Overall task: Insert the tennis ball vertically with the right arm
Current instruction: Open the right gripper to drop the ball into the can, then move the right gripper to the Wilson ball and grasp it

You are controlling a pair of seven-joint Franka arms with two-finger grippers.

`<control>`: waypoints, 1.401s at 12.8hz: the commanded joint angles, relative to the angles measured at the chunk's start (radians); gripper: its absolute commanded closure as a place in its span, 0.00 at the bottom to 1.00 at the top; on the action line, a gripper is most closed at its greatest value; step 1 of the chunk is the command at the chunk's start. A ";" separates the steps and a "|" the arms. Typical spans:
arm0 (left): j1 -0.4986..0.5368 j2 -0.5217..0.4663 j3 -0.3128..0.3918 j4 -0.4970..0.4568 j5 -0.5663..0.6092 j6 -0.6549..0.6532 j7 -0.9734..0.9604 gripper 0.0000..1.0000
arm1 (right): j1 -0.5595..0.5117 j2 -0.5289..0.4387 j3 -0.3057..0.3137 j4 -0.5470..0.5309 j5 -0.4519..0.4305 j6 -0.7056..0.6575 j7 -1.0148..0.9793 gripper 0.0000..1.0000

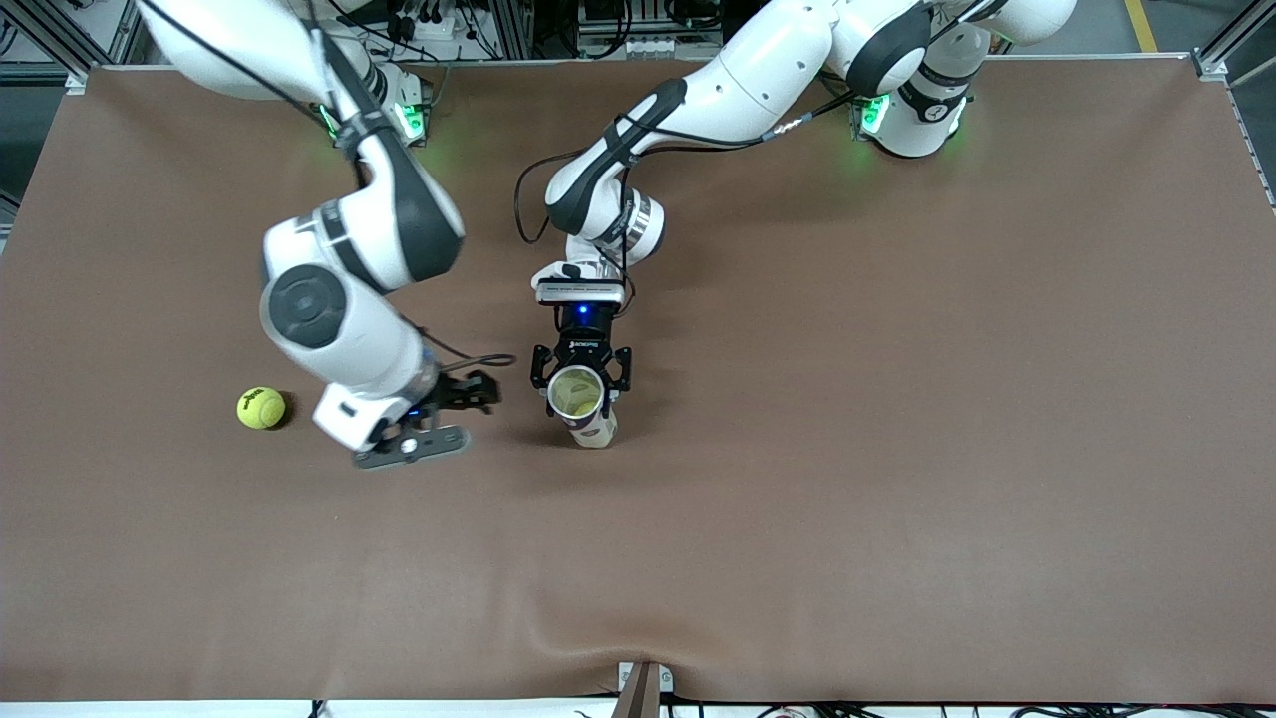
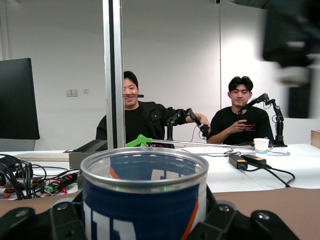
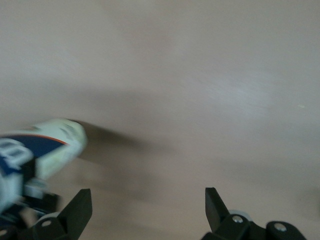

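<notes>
A yellow tennis ball (image 1: 261, 407) lies on the brown table toward the right arm's end. My right gripper (image 1: 488, 391) is open and empty, high over the table between the ball and the can; its fingers (image 3: 80, 210) stand wide apart in the right wrist view. My left gripper (image 1: 580, 379) is shut on a blue-and-white can (image 1: 583, 404), held upright with its open mouth up. The can fills the lower middle of the left wrist view (image 2: 145, 200) and shows blurred at the edge of the right wrist view (image 3: 40, 145).
The brown table cover (image 1: 897, 449) stretches bare toward the left arm's end and toward the front camera. The right arm's elbow and forearm (image 1: 339, 299) hang above the table near the ball.
</notes>
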 commanded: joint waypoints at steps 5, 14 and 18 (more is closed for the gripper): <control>0.003 0.010 -0.003 0.019 0.023 -0.005 -0.043 0.19 | -0.300 -0.046 0.018 -0.117 -0.012 -0.049 -0.455 0.00; 0.003 0.010 -0.003 0.018 0.023 -0.005 -0.043 0.19 | -0.529 0.016 0.018 -0.363 0.000 0.255 -0.810 0.00; 0.003 0.010 -0.003 0.018 0.023 -0.005 -0.046 0.19 | -0.570 0.051 0.020 -0.391 0.000 0.309 -0.884 0.00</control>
